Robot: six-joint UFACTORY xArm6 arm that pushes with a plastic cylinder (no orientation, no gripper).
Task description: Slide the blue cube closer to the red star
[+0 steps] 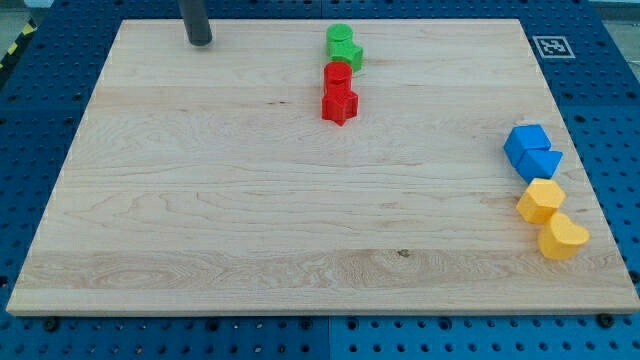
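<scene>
At view's right, blue cube (526, 142); marker (551, 46) perhaps unreadable.

blue cube (526, 142): view's right edge | red star (340, 104): top centre, well apart

A lab or test bench: a wooden board (200, 200) lies on a blue pegboard (610, 80), with a printed marker tag (551, 46) at the corner.

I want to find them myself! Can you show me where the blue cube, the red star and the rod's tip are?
blue cube (526, 141), camera view, on its top face.
red star (339, 104), camera view, on its top face.
my tip (200, 42), camera view, at the rod's very end, far left of both blocks.
</scene>
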